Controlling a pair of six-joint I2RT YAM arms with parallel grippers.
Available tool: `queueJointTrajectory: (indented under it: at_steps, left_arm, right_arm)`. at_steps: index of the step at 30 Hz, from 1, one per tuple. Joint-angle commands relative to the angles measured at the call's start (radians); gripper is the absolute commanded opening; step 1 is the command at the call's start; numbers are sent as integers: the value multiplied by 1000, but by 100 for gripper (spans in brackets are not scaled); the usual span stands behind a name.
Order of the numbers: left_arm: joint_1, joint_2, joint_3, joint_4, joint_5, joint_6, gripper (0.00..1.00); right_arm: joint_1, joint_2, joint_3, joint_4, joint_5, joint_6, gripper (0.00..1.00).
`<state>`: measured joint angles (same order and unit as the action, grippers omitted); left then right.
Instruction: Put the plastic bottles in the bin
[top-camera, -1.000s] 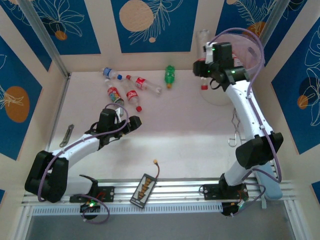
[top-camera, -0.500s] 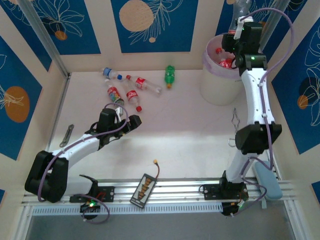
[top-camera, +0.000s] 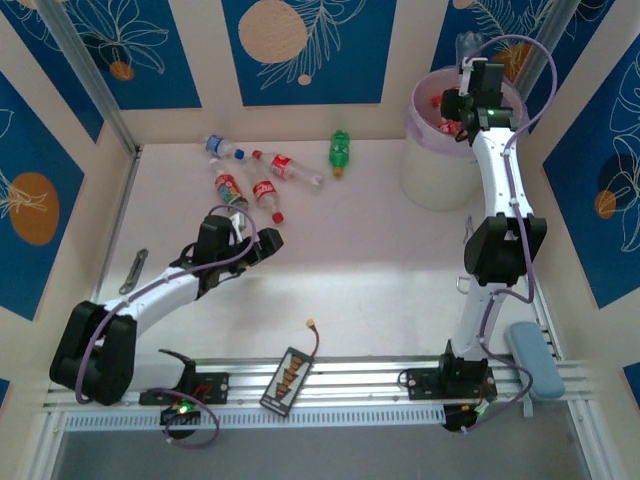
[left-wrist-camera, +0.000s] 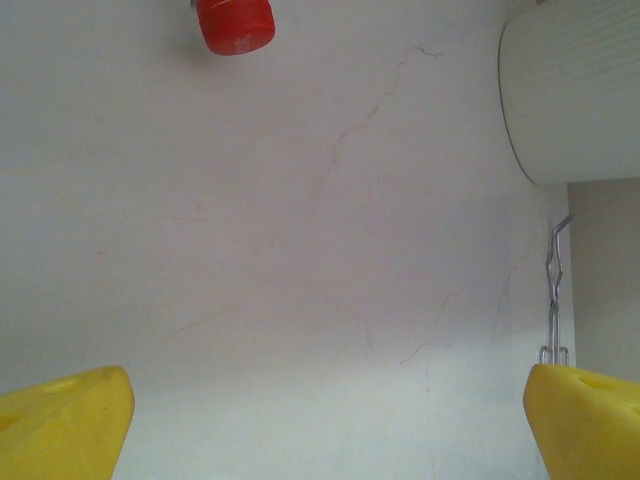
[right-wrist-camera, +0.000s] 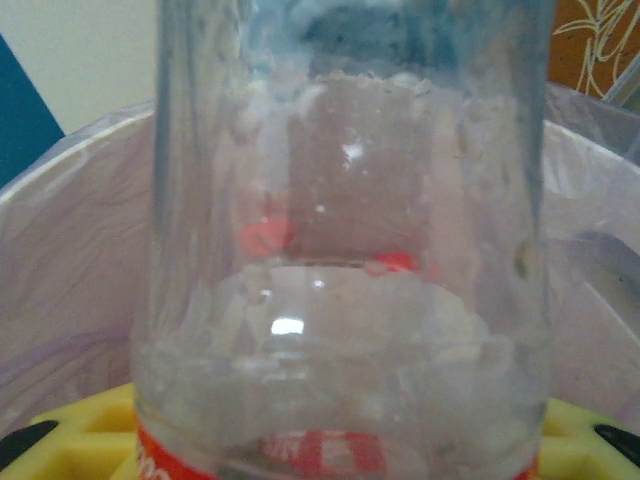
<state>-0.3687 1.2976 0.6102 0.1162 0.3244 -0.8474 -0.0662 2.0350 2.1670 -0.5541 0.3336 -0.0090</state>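
The right gripper is clamping a clear plastic bottle with a red label between its yellow fingers, which are closing partway around the bottle's body. It is holding the bottle at the far right, above the mouth of the large round white bin, whose translucent lilac bag liner is draping over the rim; whether the bottle is touching the liner is hard to tell. The left gripper is hanging spread wide and holding nothing, low over the smooth, faintly cracked white table, with bare room stretching right to the bin's ribbed wall. From the back left to the back middle, a blue-capped clear bottle, three red-labelled clear bottles and a green bottle with an orange cap are lying loose.
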Motion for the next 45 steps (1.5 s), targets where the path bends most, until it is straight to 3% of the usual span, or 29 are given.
queueJointTrajectory:
  at_steps: [1,10,23,29,38,45]
  left_arm:
    - [-1,14,31,13,0,-3,100]
    - [-1,25,34,11,0,10,100]
    - [-1,29,28,16,5,17,100]
    - [-2,28,26,14,5,16,100]
    - [-1,20,20,7,-1,21,100]
    - [-1,11,21,-1,-5,23,100]
  right_arm:
    - [-9,-4,-17,10,-29,33,50]
    - [-18,-5,-72,34,-38,66,59]
    - [-20,3,-24,22,-32,77,83]
    - [-24,36,40,-15,-40,77,81]
    - [-33,123,137,-69,-61,90,61]
    - [-25,161,118,-73,-88,102,59]
